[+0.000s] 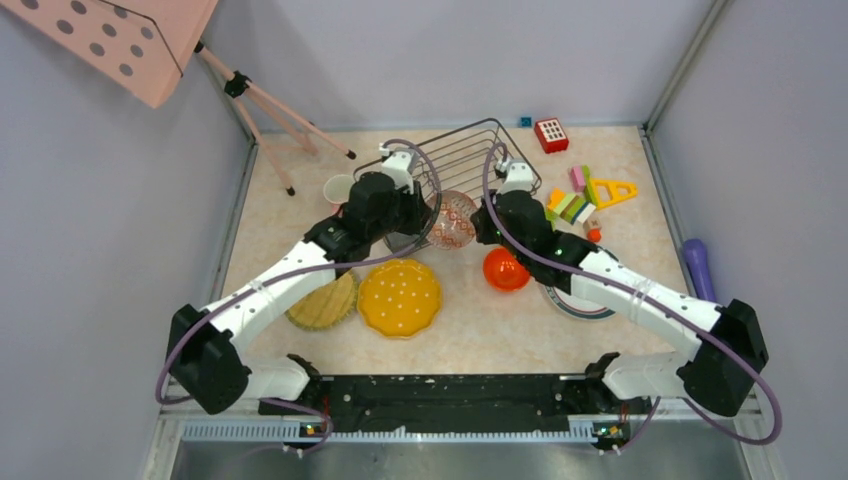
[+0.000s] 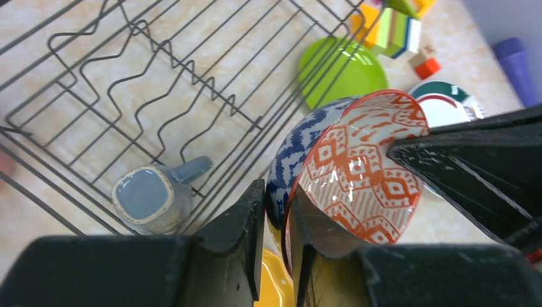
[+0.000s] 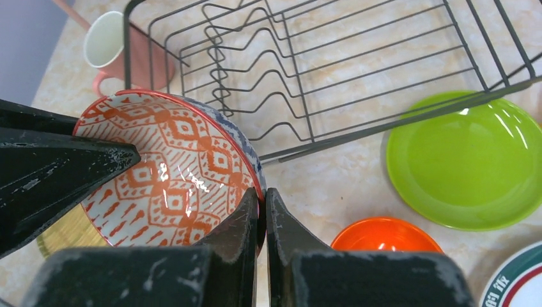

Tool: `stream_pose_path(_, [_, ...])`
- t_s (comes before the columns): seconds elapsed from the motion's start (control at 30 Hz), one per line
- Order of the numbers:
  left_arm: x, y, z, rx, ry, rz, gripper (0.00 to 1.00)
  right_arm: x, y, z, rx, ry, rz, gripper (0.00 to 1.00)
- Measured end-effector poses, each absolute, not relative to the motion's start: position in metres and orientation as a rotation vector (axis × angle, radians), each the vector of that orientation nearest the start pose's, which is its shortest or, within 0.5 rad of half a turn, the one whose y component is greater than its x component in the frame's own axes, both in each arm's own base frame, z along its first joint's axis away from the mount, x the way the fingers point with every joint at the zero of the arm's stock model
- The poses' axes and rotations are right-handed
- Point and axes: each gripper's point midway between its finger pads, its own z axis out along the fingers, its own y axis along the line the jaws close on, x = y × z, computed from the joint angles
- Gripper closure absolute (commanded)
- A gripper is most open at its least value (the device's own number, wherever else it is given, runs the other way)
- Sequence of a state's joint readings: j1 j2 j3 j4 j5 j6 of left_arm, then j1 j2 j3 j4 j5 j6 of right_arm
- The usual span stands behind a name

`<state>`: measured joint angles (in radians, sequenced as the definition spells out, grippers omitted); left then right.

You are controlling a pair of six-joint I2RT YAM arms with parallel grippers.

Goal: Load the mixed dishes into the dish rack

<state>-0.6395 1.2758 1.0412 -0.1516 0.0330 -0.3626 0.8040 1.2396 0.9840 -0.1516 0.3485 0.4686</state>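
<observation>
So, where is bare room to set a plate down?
Bare table: the near strip between the yellow scalloped plate, the orange-red bowl and the base rail. The dish rack shows only a grey mug, its wavy wires free. Crowded: the right side, with toy blocks and the white green-rimmed plate.

The right pincer is pinching the red rim of the patterned bowl, its two fingers standing almost together on either side of the edge. The bowl is tilting with its orange diamond inside facing the camera. From the left, the left pincer is reaching onto the opposite rim. Behind the bowl, the dish rack is sitting on the surface, its wavy wires showing inside. A pink mug is standing just outside the rack's far corner. A lime green plate is lying beside the rack, an orange-red bowl near it, and a white green-rimmed plate is peeking in at the corner. A tan woven plate is showing under the bowl.
</observation>
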Motion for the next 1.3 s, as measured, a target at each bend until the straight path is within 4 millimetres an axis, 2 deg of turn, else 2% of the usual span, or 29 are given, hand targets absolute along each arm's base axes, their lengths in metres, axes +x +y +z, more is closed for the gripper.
stream_pose_path(0.03, [0.321,-0.263,0.235,0.300,2.013,-0.642,0.86,0.307,0.256,0.224,-0.093,1.990,0.480,1.00])
stream_pose_path(0.07, [0.324,-0.264,0.232,0.299,2.023,-0.611,0.92,0.307,0.256,0.222,-0.084,1.994,0.471,0.90])
stream_pose_path(0.1, [0.327,-0.264,0.229,0.297,2.035,-0.580,1.00,0.308,0.254,0.221,-0.079,1.997,0.459,0.73])
stream_pose_path(0.17, [0.333,-0.264,0.221,0.294,2.061,-0.514,1.00,0.308,0.254,0.221,-0.071,1.999,0.453,0.33])
stream_pose_path(0.2, [0.334,-0.263,0.217,0.282,2.076,-0.499,1.00,0.308,0.256,0.224,-0.070,1.992,0.460,0.21])
stream_pose_path(0.3, [0.339,-0.255,0.204,0.255,2.117,-0.435,1.00,0.309,0.260,0.239,-0.091,1.960,0.478,0.11])
stream_pose_path(0.4, [0.342,-0.246,0.199,0.224,2.148,-0.447,1.00,0.305,0.262,0.247,-0.158,1.941,0.508,0.11])
stream_pose_path(0.47, [0.347,-0.242,0.201,0.201,2.151,-0.513,1.00,0.300,0.263,0.256,-0.218,1.927,0.575,0.05])
stream_pose_path(0.6, [0.351,-0.234,0.207,0.145,2.146,-0.715,1.00,0.295,0.250,0.272,-0.267,1.872,0.714,0.01])
stream_pose_path(0.7, [0.349,-0.236,0.216,0.121,2.125,-0.904,1.00,0.289,0.250,0.283,-0.297,1.830,0.817,0.01])
stream_pose_path(0.83, [0.336,-0.256,0.242,0.140,2.041,-1.211,1.00,0.275,0.270,0.302,-0.308,1.762,1.024,0.01])
stream_pose_path(0.93, [0.325,-0.267,0.265,0.159,1.973,-1.402,1.00,0.270,0.277,0.309,-0.261,1.747,1.129,0.01])
stream_pose_path(1.0, [0.318,-0.272,0.281,0.185,1.926,-1.491,1.00,0.269,0.279,0.316,-0.220,1.738,1.178,0.01])
stream_pose_path(1.1, [0.315,-0.274,0.294,0.197,1.888,-1.548,1.00,0.267,0.281,0.326,-0.183,1.718,1.226,0.01])
stream_pose_path(1.2, [0.313,-0.274,0.298,0.186,1.884,-1.578,1.00,0.265,0.282,0.333,-0.155,1.706,1.264,0.08])
stream_pose_path(1.3, [0.312,-0.275,0.299,0.182,1.886,-1.594,1.00,0.263,0.282,0.339,-0.135,1.696,1.296,0.21])
